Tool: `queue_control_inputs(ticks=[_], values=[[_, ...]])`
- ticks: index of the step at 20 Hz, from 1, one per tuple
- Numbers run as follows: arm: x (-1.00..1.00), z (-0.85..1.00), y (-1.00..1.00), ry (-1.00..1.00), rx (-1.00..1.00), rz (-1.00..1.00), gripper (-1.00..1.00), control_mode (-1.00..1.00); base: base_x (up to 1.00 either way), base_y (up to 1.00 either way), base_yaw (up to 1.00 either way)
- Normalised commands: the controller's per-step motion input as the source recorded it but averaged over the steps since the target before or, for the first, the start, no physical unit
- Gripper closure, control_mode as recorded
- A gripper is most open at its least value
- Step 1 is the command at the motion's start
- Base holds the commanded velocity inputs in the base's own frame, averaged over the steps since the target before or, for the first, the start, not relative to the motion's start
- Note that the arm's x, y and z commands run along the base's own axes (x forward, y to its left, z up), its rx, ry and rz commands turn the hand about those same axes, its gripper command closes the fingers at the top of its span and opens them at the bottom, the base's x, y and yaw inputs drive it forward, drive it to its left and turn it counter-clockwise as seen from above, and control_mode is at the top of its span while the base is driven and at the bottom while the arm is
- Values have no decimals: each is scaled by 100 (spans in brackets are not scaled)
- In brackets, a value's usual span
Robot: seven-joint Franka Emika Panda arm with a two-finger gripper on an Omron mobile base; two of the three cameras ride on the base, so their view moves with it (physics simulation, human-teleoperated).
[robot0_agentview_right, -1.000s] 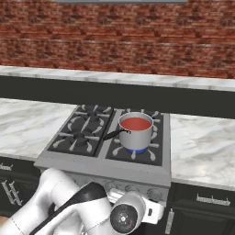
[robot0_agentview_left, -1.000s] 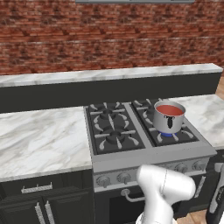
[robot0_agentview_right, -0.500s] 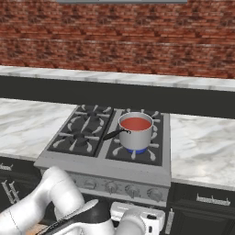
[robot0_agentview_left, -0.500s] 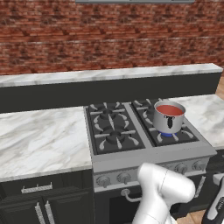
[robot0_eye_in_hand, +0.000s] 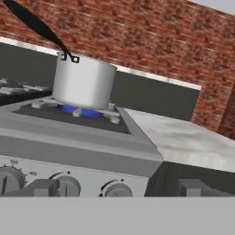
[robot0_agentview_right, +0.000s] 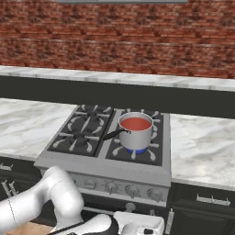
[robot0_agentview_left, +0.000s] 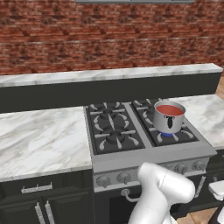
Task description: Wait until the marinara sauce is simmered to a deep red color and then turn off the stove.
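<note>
The marinara sauce [robot0_agentview_left: 169,110] is a flat red surface filling the small steel saucepan [robot0_agentview_left: 168,118] on the stove's [robot0_agentview_left: 114,131] front right burner. A blue flame [robot0_eye_in_hand: 80,111] burns under the saucepan [robot0_eye_in_hand: 82,81]. The sauce [robot0_agentview_right: 135,123] looks bright red from the right too. My gripper [robot0_eye_in_hand: 114,190] hangs low in front of the stove's knob row, open, its dark fingertips [robot0_eye_in_hand: 41,187] wide apart with nothing between them. Round silver knobs [robot0_eye_in_hand: 69,183] sit just beyond the tips. The pan's wall hides the sauce in the hand view.
The pan's black handle [robot0_agentview_right: 112,134] points left over the middle of the range. Marble counters [robot0_agentview_left: 39,138] flank the stove on both sides. A raised ledge and a brick wall [robot0_agentview_right: 114,46] stand behind. My arm [robot0_agentview_right: 59,202] bends low before the dark cabinets.
My hand has sunk lower in front of the stove over the last second and turned toward the knob row. Pan, sauce and flame look the same.
</note>
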Motion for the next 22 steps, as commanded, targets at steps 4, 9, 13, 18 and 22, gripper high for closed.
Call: queue_control_inputs(ticks=[4,9,13,18,22], values=[[3,-23,-15,-26,-12,3,-100,-100,0,0,0],[10,-19,-15,-21,-12,3,-100,-100,0,0,0],[22,-17,-12,-13,-9,1,-100,-100,0,0,0],[35,-12,-20,0,0,0,-100,-100,0,0,0],[45,-17,-12,0,-3,0,-100,-100,0,0,0]])
